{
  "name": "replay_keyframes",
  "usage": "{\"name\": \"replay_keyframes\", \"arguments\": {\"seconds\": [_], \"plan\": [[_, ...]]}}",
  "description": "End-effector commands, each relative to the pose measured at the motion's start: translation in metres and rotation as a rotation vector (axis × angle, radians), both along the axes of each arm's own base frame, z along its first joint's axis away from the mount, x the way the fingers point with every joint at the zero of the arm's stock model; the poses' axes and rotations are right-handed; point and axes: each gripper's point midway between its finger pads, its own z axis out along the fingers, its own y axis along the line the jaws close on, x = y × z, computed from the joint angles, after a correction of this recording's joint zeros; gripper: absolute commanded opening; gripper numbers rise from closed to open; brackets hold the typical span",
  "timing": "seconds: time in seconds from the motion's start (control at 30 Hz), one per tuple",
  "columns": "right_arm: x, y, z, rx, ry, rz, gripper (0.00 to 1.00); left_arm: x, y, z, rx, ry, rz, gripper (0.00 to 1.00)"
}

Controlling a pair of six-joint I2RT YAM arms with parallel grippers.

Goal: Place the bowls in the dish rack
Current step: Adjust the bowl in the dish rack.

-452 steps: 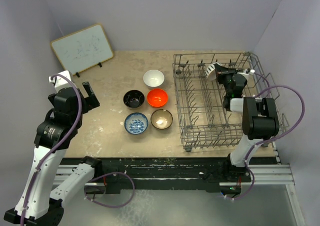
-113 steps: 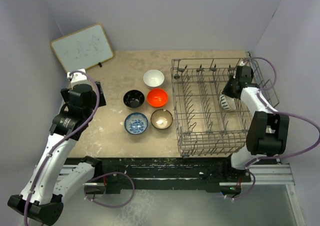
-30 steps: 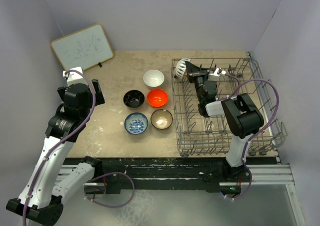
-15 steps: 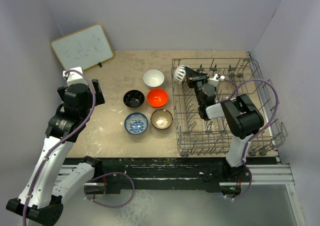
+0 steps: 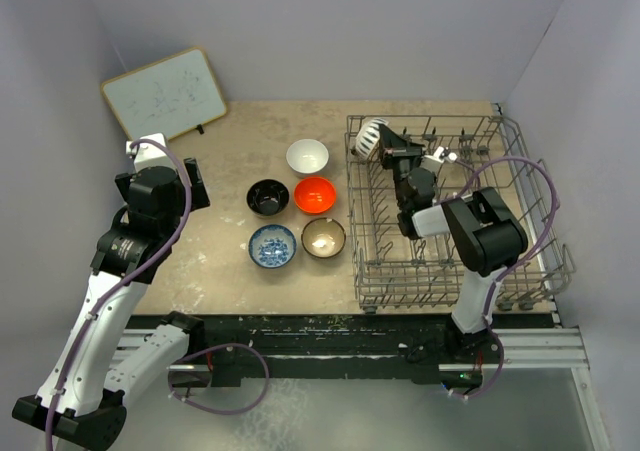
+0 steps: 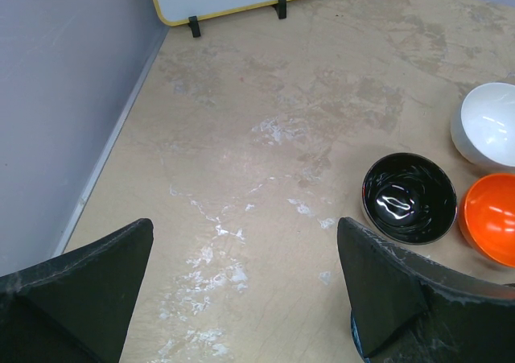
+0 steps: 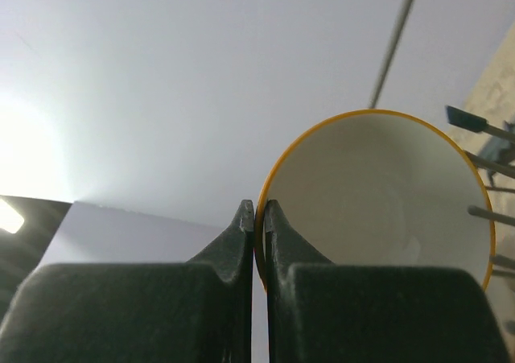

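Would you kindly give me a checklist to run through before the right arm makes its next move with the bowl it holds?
1. Grip: the right gripper is shut on the rim of the cream bowl. Ok.
2. Position: the cream bowl is over the far left corner of the dish rack. Ok.
3. Bowl lined up between tines: cannot tell.
4. The left gripper is out of the way, open over bare table, apart from the bowls. Ok.
5. All bowls loaded: not ok. The white bowl, black bowl, orange bowl, blue-patterned bowl and brown bowl sit on the table.
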Motion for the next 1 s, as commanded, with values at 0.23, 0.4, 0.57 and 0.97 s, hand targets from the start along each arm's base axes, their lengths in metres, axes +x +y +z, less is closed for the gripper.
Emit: {"name": "replay_keyframes", "arguments": {"seconds": [0.23,0.4,0.57,0.97], "plan": [[-0.036,-0.045,0.129,0.104,-0.350,-0.176,0.00,0.000,-0.001,0.016,-0.002,-0.045,-0.015,0.99],[-0.059,-0.068,0.128,0.051,-0.309,-0.274,0.00,0.000,-0.006,0.014,-0.017,-0.043,-0.037,0.99],[-0.070,-0.077,0.121,0.055,-0.282,-0.306,0.00,0.001,-0.012,0.011,-0.028,-0.036,-0.061,0.99],[-0.047,-0.068,0.076,0.136,-0.218,-0.300,0.00,0.003,-0.012,0.009,-0.012,-0.026,-0.062,0.99]]}}
